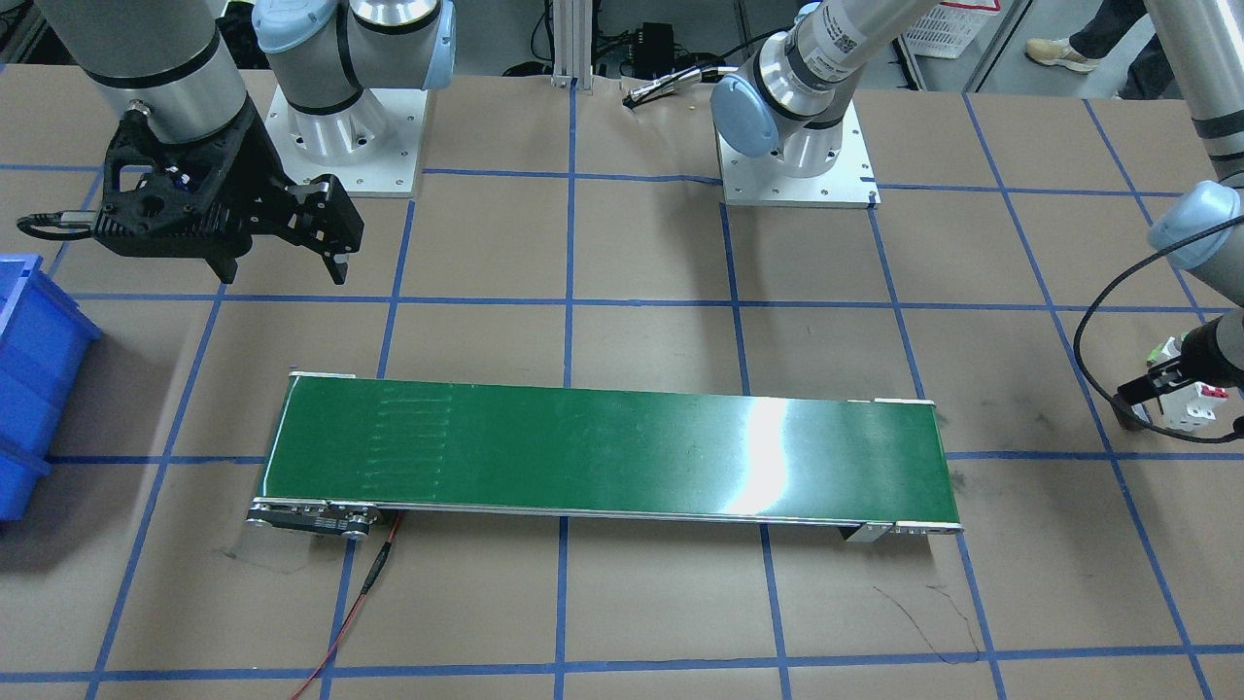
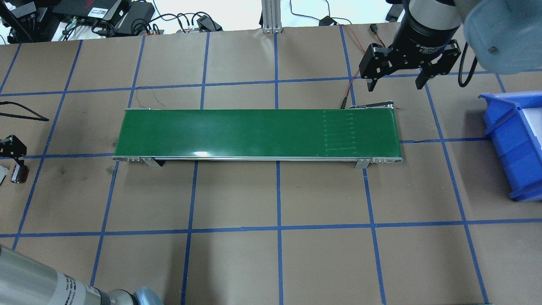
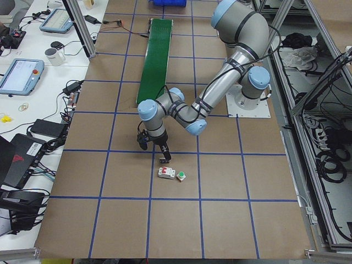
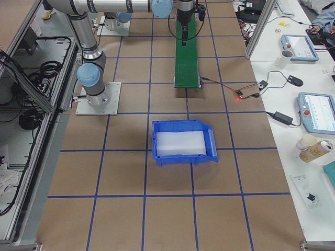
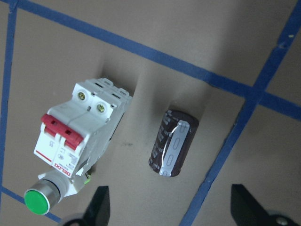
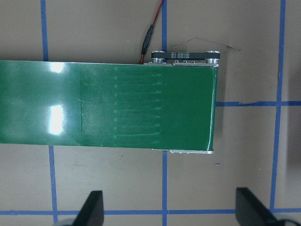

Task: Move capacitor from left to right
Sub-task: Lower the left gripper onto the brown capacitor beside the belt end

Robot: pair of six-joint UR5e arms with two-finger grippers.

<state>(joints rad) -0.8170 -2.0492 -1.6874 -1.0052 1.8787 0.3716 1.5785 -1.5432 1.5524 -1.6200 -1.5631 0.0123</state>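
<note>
The capacitor (image 5: 173, 143), a stubby dark brown cylinder with a pale stripe, lies on its side on the brown table. It also shows at the left edge of the overhead view (image 2: 19, 173). My left gripper (image 5: 174, 209) hangs above it, open and empty, with one finger on each side and not touching it. My right gripper (image 2: 396, 80) is open and empty. It hovers over the right end of the green conveyor belt (image 2: 254, 133).
A white circuit breaker with red tabs (image 5: 82, 136) and a green-capped push button (image 5: 37, 200) lie just beside the capacitor. A blue bin (image 2: 512, 140) stands at the table's right end. A red wire (image 6: 150, 33) runs from the belt's motor end.
</note>
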